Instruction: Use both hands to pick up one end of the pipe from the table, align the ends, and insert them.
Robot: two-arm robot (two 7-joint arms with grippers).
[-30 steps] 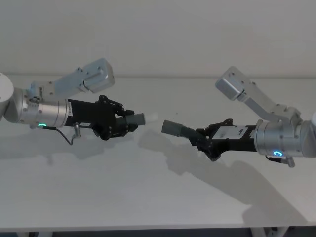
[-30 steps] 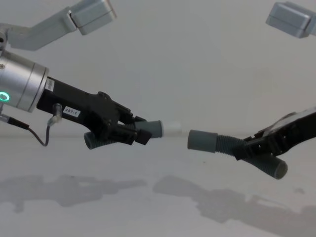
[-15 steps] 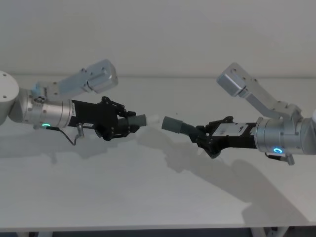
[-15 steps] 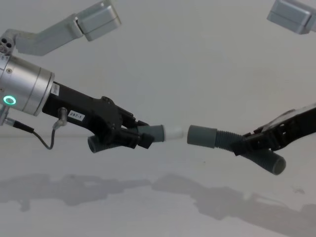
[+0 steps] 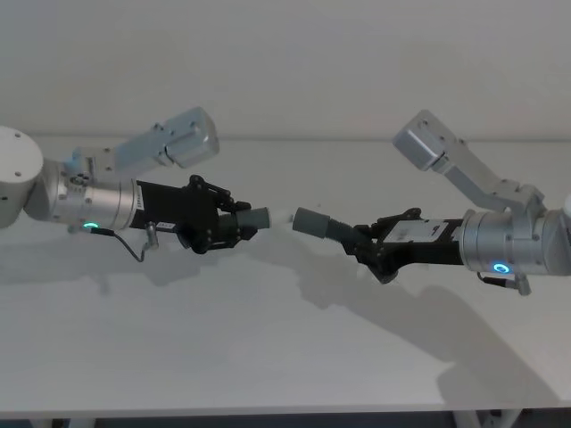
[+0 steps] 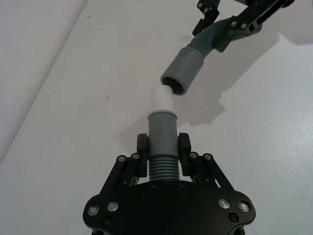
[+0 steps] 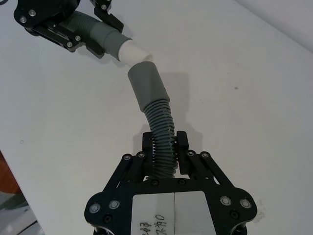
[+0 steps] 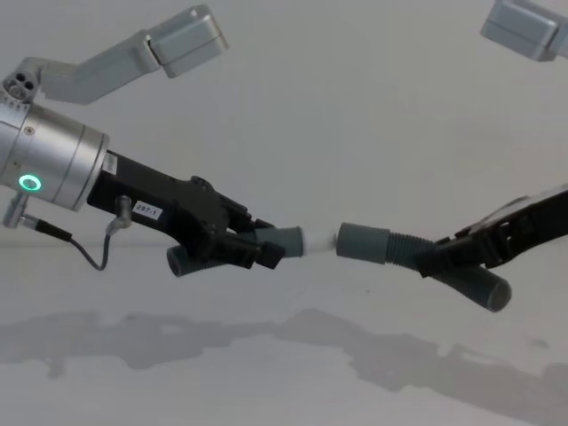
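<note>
Both hose pieces were held up off the table (image 5: 268, 348), facing each other at mid-table.

Left gripper (image 5: 234, 224) reached in from the left, fingers clamped on the slimmer hose piece (image 6: 161, 147) where its smooth cuff meets the ribs. Its smooth grey cuff (image 6: 162, 126) stuck out past the fingertips, whitish tip (image 6: 161, 99) pointing toward the other piece. The piece's dark open end showed below the gripper in the chest view.

Right gripper (image 5: 368, 254) reached in from the right, fingers closed on the ribs of the thicker hose piece (image 7: 159, 117). Its wider socket cuff (image 7: 145, 83) pointed left toward the whitish tip; the uncuffed end (image 8: 488, 291) hung down and to the right of the fingers.

The whitish tip sat right at the socket's mouth (image 6: 174, 84). In the left wrist view the tip met the rim slightly off-centre, the socket angled across it rather than in line. Whether the tip had entered the socket could not be told. In the chest view the two cuffs were almost level.
</note>
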